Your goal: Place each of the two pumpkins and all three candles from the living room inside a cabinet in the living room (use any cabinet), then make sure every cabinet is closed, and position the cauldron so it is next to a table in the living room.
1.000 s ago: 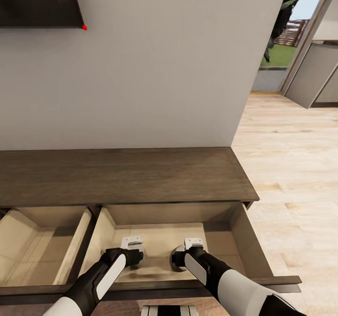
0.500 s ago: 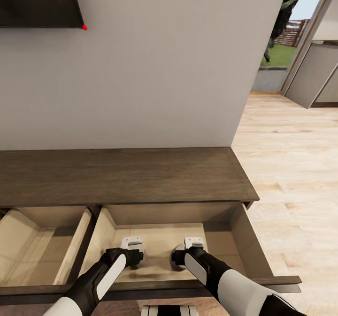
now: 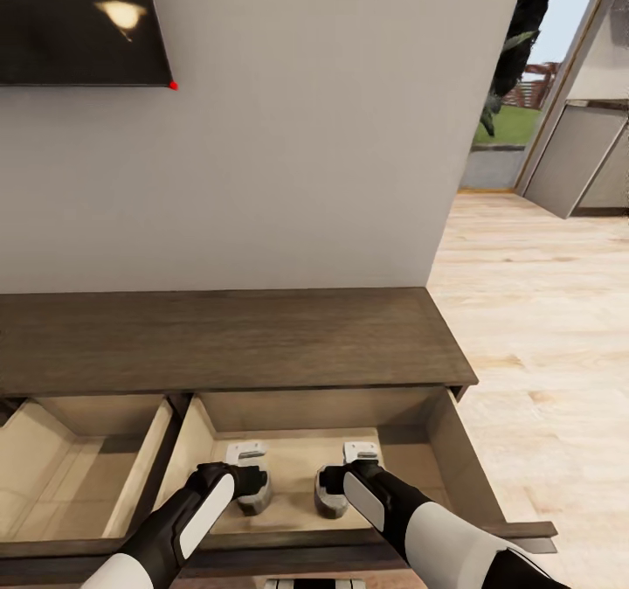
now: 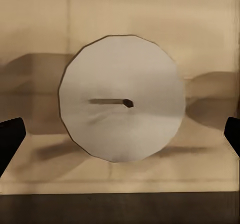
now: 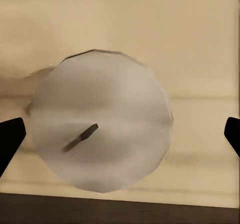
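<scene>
Currently two candles stand upright on the beige floor of the right-hand open drawer point(image 3: 441, 436) of the cabinet point(image 3: 227, 340), well apart from each other and near the drawer's front edge. The left candle point(image 3: 256, 495) sits under the left end effector point(image 3: 247, 475); in the left wrist view its pale top point(image 4: 122, 98) lies between the two dark fingertips point(image 4: 10, 139), with bare drawer floor showing on both sides, so the fingers are spread apart and not touching it. The right candle point(image 3: 331, 502) sits under the right end effector point(image 3: 349, 471); in the right wrist view its top point(image 5: 102, 126) likewise lies between the spread fingertips point(image 5: 10, 139), with a gap at each side. Free room remains behind both candles up to the drawer's rear wall, and between the candles and the side walls. A second drawer point(image 3: 144, 462) is open to the left, separated by a dark divider. The cabinet top ends at a square right corner, beyond which lies light wood floor point(image 3: 542, 327). A dark screen point(image 3: 79, 21) hangs on the wall point(image 3: 306, 135) above.
</scene>
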Available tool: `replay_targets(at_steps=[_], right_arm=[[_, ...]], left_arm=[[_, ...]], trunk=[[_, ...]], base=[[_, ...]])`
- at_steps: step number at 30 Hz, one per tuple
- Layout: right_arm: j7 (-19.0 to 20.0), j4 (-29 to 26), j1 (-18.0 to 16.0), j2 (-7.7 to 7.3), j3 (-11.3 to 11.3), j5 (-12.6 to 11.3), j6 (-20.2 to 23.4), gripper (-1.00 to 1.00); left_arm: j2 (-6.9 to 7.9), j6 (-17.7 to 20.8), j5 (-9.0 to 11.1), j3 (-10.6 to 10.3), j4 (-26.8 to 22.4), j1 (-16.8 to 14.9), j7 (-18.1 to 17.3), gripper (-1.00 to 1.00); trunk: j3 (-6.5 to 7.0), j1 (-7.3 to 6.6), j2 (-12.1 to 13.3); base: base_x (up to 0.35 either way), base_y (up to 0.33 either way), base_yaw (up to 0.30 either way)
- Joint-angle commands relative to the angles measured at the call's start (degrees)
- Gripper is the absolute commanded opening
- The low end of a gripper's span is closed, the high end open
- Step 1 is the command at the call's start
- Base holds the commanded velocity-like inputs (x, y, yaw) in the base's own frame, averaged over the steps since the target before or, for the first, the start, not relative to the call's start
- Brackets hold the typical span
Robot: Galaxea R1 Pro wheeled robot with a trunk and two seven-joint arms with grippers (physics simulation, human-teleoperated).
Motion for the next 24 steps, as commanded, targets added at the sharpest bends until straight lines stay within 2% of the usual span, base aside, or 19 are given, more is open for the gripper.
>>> replay_targets(at_steps=[1, 21, 24], right_arm=[[-0.4, 0.0, -0.1, 0.0, 0.3, -0.3, 0.2, 1.0], [-0.3, 0.0, -0.1, 0.0, 0.3, -0.3, 0.1, 1.0], [0.4, -0.4, -0.1, 0.0, 0.2, -0.3, 0.1, 1.0]], left_arm=[[0.08, 0.1, 0.6, -0.3, -0.1, 0.0, 0.6, 1.0], [0.08, 0.2, 0.6, -0.3, -0.1, 0.0, 0.4, 1.0], [0.12, 0.2, 0.6, -0.3, -0.2, 0.0, 0.4, 1.0]], trunk=[[0.18, -0.03, 0.0], [4.61, -0.55, 0.3], [4.61, -0.55, 0.3]], base=[[0.0, 0.0, 0.0], [0.0, 0.0, 0.0], [0.0, 0.0, 0.0]])
